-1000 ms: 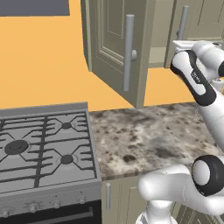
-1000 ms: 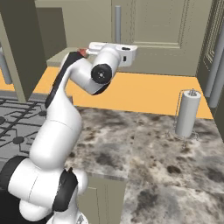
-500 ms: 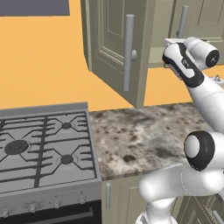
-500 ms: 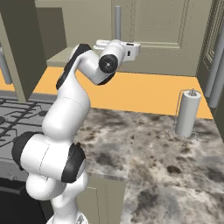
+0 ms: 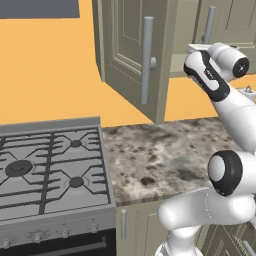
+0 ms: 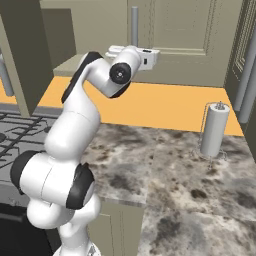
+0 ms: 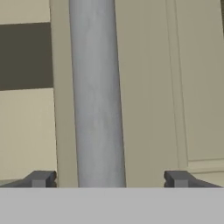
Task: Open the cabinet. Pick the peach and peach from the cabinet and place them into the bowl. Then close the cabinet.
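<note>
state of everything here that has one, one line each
cabinet left door: swung open.
cabinet right door: closed.
right door handle: upright grey bar, between the open fingertips, not gripped.
gripper: open, one fingertip on each side of the handle.
stove: no pan on the burners; no flame seen.
paper towel holder: upright on the counter.

Rendered home kitchen. Gas stove [image 5: 47,170] w/ black grates and knobs sits beside a speckled granite worktop [image 5: 155,160], orange backsplash wall [image 5: 50,70] behind. Olive-grey wall cabinet [image 5: 130,50] w/ long bar handles above, lower cabinets [image 5: 131,227] under the worktop, paper towel roll [image 6: 215,131] upright on the worktop.
</note>
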{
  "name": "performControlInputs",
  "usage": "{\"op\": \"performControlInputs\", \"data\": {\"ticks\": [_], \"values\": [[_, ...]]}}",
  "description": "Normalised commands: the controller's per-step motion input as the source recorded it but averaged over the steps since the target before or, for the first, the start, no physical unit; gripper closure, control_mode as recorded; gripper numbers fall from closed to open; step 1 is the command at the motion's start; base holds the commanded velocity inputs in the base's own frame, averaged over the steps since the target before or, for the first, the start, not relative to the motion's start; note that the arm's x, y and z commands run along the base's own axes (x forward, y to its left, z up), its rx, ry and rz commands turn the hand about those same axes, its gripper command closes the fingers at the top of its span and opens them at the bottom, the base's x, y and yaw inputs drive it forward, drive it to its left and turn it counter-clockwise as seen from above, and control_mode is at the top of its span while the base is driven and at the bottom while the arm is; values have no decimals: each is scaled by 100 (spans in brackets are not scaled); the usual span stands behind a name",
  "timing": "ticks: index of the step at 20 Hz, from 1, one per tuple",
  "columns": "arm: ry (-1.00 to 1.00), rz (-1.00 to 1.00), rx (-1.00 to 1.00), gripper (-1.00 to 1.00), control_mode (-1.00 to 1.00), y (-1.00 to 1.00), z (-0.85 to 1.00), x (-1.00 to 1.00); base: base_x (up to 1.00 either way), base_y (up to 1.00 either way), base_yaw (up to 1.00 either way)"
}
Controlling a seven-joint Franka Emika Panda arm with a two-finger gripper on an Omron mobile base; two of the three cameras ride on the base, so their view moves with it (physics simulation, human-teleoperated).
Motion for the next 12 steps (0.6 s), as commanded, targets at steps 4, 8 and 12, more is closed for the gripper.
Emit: {"op": "performControlInputs", "data": {"ticks": [4,8,12], "values": [[0,0,5,100,-100,-21,11,-5,0,0,0],[14,0,8,100,-100,-45,37,-20,0,0,0],[12,0,11,100,-100,-54,42,-43,0,0,0]]}}
